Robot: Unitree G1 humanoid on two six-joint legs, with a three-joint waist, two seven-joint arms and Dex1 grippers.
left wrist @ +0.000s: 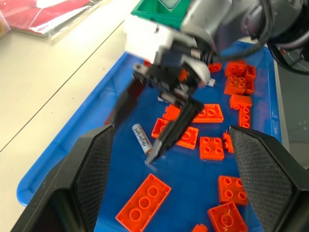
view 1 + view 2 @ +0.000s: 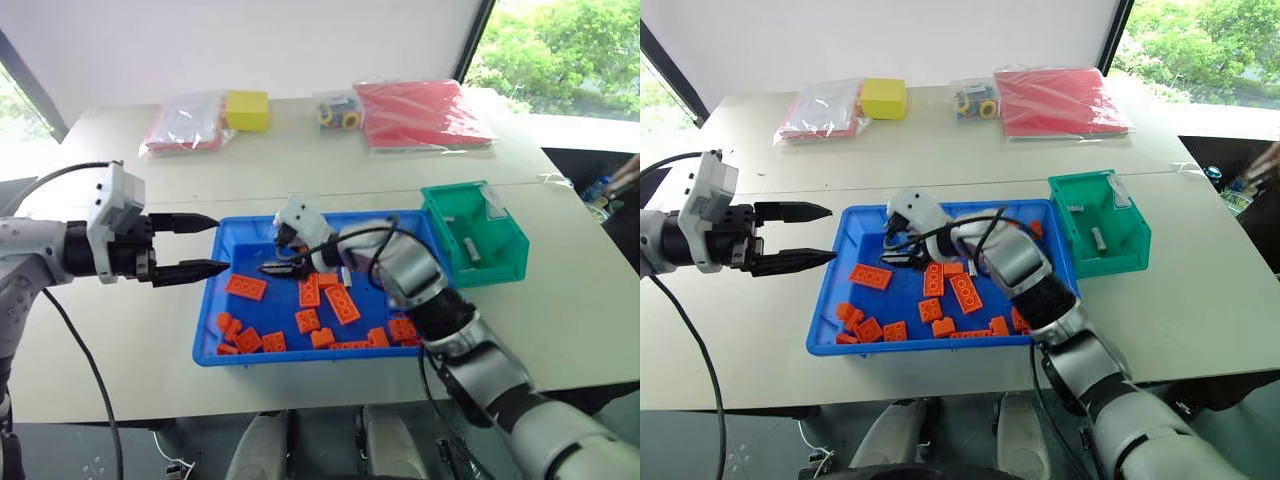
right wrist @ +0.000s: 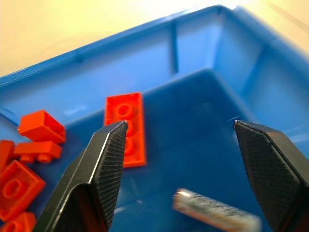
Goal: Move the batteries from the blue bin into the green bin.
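The right gripper (image 3: 181,159) hangs spread wide inside the blue bin (image 2: 215,300), holding nothing, with a battery (image 3: 215,210) lying loose on the bin floor just under it, beside the orange bricks (image 2: 320,310). Lower it so both fingers straddle the battery across its width, clear of the bricks, before closing. The green bin (image 2: 500,255), touching the blue bin's corner, already holds a battery (image 2: 474,252). The left gripper (image 2: 200,245) waits spread at the blue bin's left edge.
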